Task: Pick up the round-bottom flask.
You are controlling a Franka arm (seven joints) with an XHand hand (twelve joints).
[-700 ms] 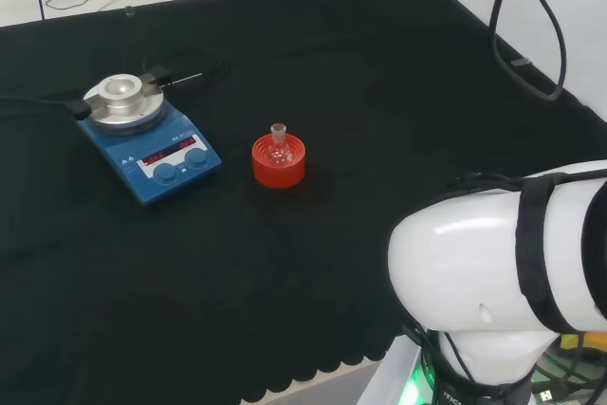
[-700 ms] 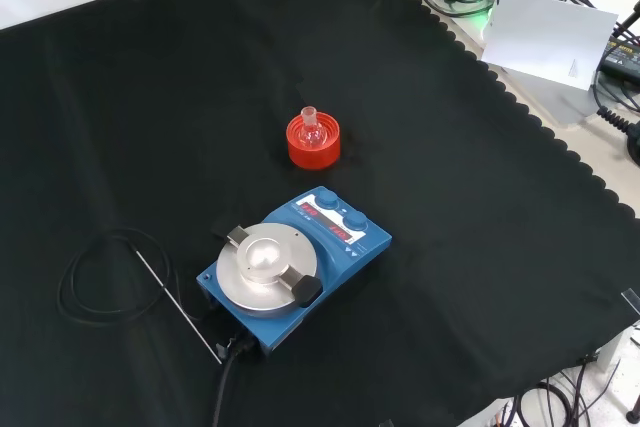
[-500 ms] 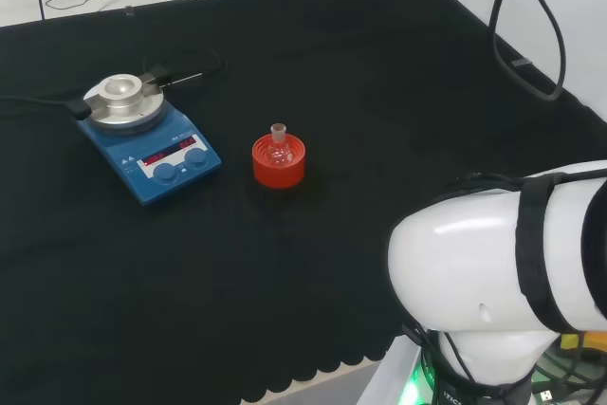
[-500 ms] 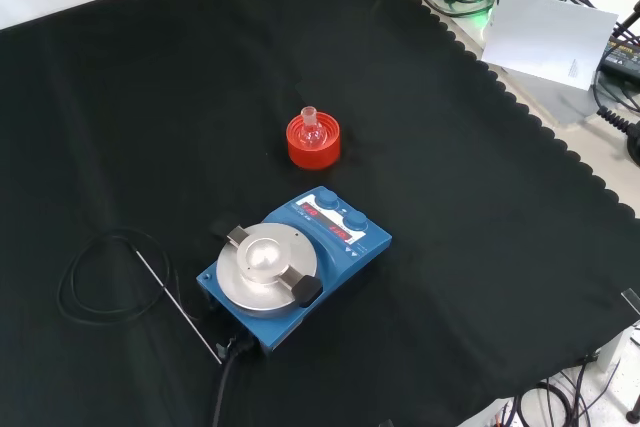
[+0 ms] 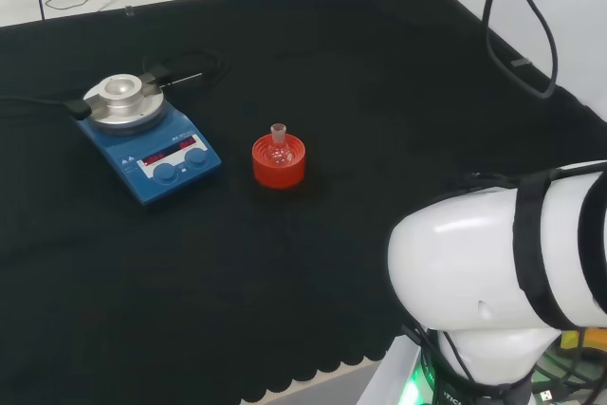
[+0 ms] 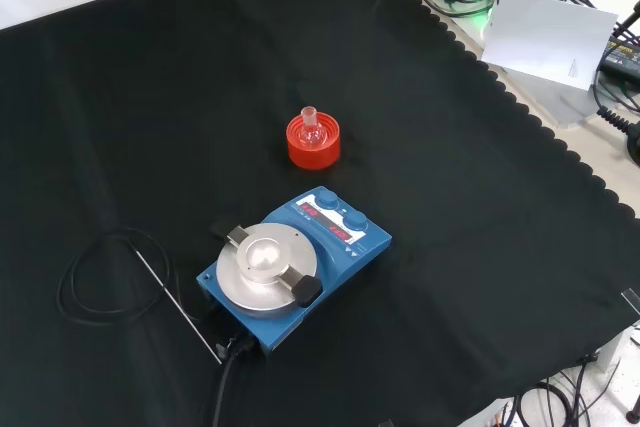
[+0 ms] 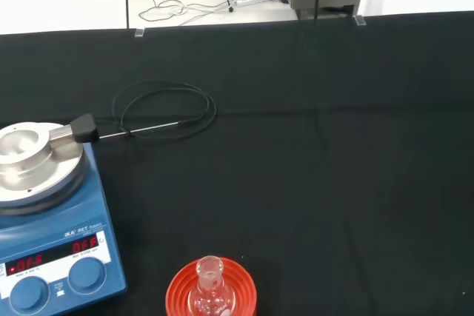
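A small clear round-bottom flask [image 5: 278, 147] sits upright in a red ribbed ring stand [image 5: 278, 164] near the middle of the black cloth. From the front the flask [image 6: 312, 128] rises out of the stand [image 6: 313, 143], its neck pointing up. The wrist view looks at the flask [image 7: 209, 291] and its stand [image 7: 211, 297] from some way off. Nothing touches the flask.
A blue hotplate stirrer [image 5: 147, 139] with a round metal top stands left of the flask in the head view and nearer the camera in the front view [image 6: 293, 266]. A thin probe with a coiled black cable [image 6: 112, 277] lies beside it. The arm's white links [image 5: 503, 272] stand at the lower right.
The cable and green-lit part at the head view's top right have shifted slightly. Flask, stand and stirrer have not moved.
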